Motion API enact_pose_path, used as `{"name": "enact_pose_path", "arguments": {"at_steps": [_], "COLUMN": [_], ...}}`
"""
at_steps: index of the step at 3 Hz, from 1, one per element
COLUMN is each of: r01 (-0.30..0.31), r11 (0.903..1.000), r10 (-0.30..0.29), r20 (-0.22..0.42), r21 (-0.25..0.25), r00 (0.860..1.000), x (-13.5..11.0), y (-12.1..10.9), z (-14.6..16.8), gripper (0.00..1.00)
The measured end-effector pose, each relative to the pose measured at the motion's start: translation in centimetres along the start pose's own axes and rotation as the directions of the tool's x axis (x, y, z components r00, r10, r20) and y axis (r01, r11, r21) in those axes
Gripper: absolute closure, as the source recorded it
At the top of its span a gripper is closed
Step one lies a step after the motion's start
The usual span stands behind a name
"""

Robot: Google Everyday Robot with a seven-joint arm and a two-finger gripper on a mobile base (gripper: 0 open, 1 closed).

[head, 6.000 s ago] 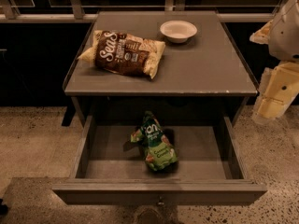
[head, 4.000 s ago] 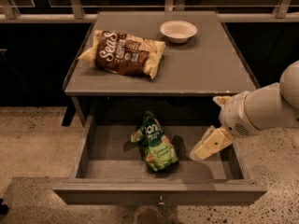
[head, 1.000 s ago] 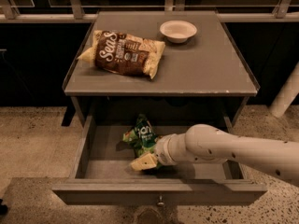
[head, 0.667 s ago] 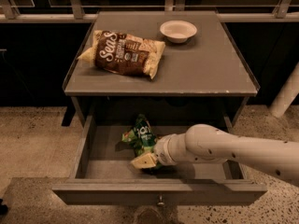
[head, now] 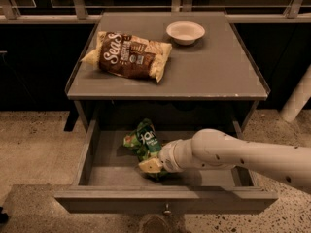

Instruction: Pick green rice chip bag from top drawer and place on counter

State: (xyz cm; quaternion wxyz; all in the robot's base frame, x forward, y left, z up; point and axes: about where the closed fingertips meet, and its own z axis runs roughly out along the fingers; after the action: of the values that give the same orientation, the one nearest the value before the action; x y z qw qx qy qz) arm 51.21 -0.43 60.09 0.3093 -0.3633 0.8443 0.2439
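My gripper [head: 151,165] sits in the open top drawer [head: 165,202], below the front edge of the counter [head: 214,76], over the near end of the green rice chip bag [head: 145,140]. Whether it grasps the bag I cannot tell.

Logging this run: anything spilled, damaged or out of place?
Nothing stands out. The green rice chip bag lies crumpled in the open top drawer, the gripper at its near end; brown bag and bowl sit on the counter.

The counter [head: 218,76] carries a brown chip bag [head: 129,55] and, near its back edge, a white bowl [head: 185,32]; the gripper [head: 151,165] is below, inside the open top drawer [head: 121,201].
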Motion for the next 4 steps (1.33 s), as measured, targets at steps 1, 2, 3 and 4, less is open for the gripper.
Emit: {"name": "enact_pose_path", "arguments": {"at_steps": [1,2,3,4], "r01": [0.006,0.051,0.120,0.156], "r11": [0.9999,0.9982,0.9916,0.9853], "r10": [-0.006,-0.049,-0.116,-0.151], "r20": [0.006,0.052,0.075,0.068], "r21": [-0.012,-0.033,-0.048,-0.071], "r00": [1.000,0.997,0.990,0.986], "x": [-0.3,-2.2,-4.5,-5.2], "y": [0.1,-1.1,-3.0,-2.9], "z": [-0.3,-3.3,-8.6,-14.7], "gripper": [1.00,1.00,1.00,1.00]}}
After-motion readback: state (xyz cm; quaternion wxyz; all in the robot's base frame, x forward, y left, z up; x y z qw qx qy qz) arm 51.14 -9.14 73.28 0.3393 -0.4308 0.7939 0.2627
